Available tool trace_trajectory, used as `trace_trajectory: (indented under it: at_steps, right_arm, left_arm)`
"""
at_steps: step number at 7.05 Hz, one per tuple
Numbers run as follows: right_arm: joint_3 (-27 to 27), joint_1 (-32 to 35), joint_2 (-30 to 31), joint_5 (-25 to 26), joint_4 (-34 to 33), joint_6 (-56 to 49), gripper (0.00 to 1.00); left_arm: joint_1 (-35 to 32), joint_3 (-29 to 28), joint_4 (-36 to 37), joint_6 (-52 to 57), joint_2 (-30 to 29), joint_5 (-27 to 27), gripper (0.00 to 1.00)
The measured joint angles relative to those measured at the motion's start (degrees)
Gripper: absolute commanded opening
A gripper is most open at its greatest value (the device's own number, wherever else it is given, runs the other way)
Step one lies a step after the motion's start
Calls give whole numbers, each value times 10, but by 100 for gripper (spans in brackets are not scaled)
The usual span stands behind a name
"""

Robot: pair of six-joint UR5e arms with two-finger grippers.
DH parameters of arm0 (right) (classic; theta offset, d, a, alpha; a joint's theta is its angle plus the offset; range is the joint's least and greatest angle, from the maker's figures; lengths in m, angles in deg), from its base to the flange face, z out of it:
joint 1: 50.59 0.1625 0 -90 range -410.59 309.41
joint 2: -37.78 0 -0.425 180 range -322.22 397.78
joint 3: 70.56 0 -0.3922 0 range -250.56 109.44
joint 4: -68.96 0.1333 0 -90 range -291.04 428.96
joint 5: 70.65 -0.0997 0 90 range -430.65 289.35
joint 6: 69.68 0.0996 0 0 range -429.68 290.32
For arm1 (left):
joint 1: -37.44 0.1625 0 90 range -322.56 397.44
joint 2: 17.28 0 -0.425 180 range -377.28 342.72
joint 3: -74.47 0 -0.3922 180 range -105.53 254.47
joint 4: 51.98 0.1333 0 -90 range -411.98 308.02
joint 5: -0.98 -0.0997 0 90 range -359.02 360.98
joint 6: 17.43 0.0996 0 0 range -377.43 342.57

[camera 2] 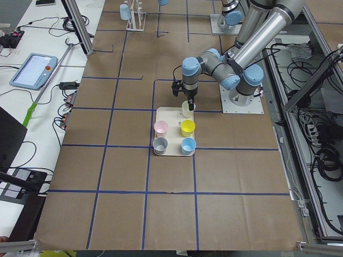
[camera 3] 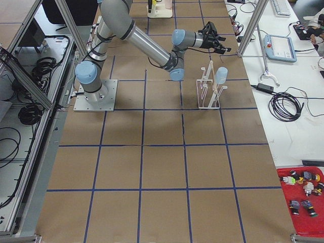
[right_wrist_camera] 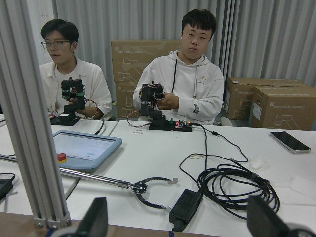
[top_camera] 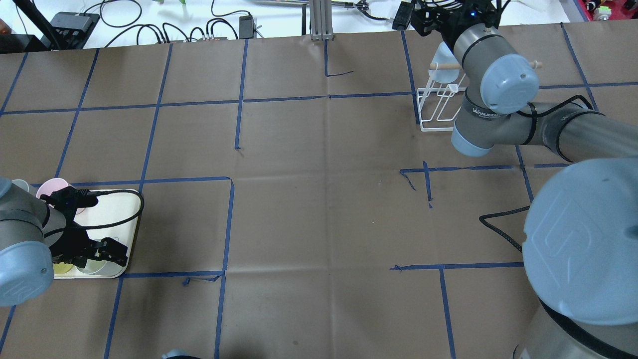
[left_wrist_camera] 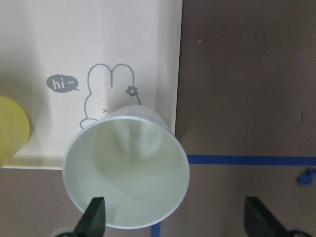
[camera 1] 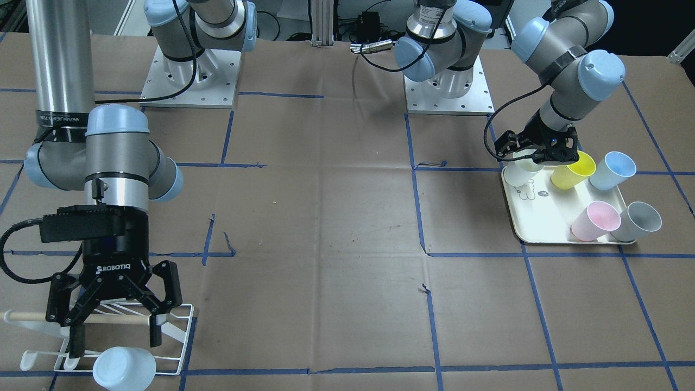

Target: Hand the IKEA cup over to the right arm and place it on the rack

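One pale-blue plastic cup (camera 1: 124,369) sits on the white wire rack (camera 1: 179,336), well apart from the cream rabbit-print tray (left_wrist_camera: 49,39). Above the rack, the right end effector (camera 1: 115,342) gapes empty. The left end effector (left_wrist_camera: 176,219), spread wide, straddles the rim of a white plastic cup (left_wrist_camera: 126,173) at the tray's corner. Grasp, handover and placement remain.
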State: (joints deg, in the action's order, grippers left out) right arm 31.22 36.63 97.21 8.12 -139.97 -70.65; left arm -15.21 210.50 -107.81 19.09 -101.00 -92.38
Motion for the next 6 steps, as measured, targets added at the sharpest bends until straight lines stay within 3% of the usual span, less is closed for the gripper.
trace_trajectory:
  at_steps: [1, 6]
  right_arm:
    - [0, 17, 8, 1, 0, 56, 100]
    - [38, 91, 48, 2, 0, 443, 100]
  left_arm:
    - [-1, 0, 5, 2, -4, -1, 2]
    - [-1, -14, 5, 8, 2, 1, 0]
